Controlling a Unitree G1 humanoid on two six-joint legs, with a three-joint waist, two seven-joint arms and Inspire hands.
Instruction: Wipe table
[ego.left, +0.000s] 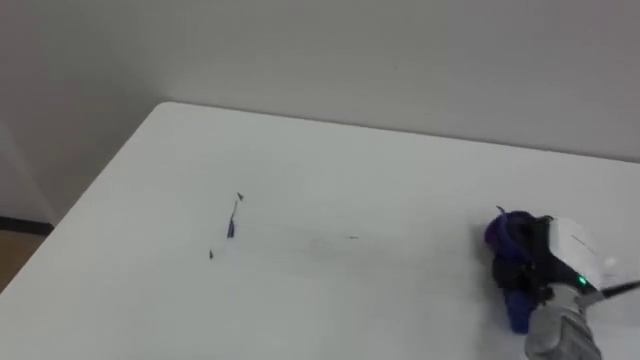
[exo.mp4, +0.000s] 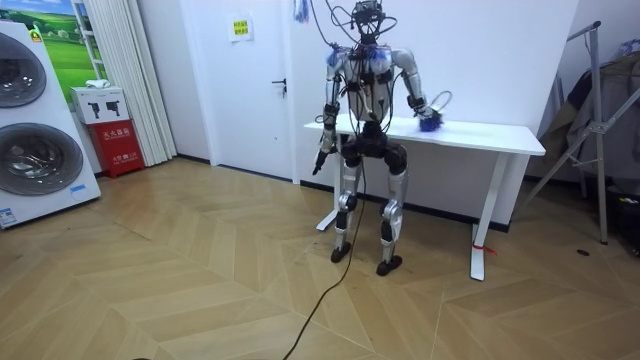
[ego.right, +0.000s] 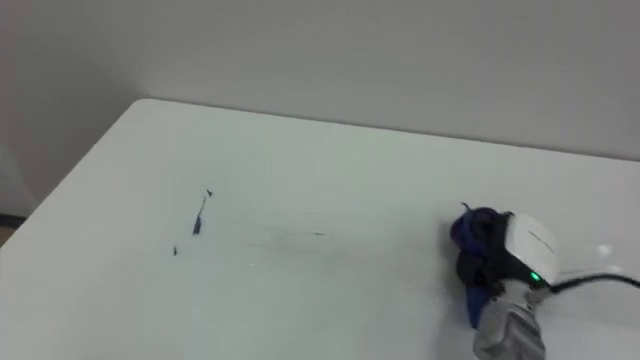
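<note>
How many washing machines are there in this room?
2, stacked at the room view's left edge: the upper washing machine sits on the lower washing machine. More may be hidden beyond the picture's edge.

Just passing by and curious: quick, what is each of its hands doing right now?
Left hand: hangs by its side; cannot be told.
Right hand: closed on the blue cloth on the white table.

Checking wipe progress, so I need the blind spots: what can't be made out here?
Blue cloth: eye views, mostly covered by the right hand shut on it.
Dark marks on the table: eye views, too small to say what they are.
Left hand: room view, hanging at the robot's side, too small for detail.
</note>
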